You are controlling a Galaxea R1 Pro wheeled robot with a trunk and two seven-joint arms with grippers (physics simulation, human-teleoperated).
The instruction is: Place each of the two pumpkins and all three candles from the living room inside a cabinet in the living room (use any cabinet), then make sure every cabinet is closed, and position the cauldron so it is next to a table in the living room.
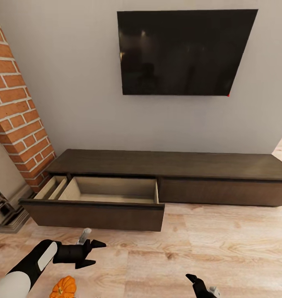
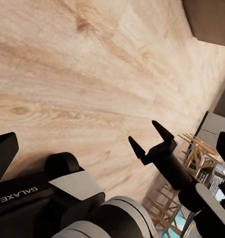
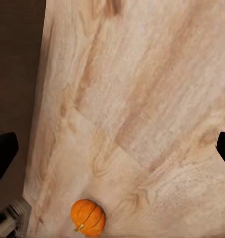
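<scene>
The long dark brown cabinet (image 1: 178, 164) stands against the wall, its right drawer shut. Its left drawer (image 1: 112, 191) is pulled out, and nothing shows in its pale inside. An orange pumpkin (image 1: 63, 288) lies on the wood floor under my left arm, and the pumpkin (image 3: 87, 217) lies well clear of my right gripper's fingers. My left gripper (image 1: 98, 253) hovers open and holding nothing, just in front of the open drawer. My right gripper (image 2: 142, 131) is open and holding nothing, low over the floor to the right. The candles and the cauldron are out of view.
A black TV (image 1: 184, 51) hangs on the wall above the cabinet. A brick chimney (image 1: 16, 107) and a stone hearth (image 1: 4, 211) stand at the left. Wooden chairs (image 2: 196, 158) show far off. Bare wood floor (image 1: 223, 248) stretches to the right.
</scene>
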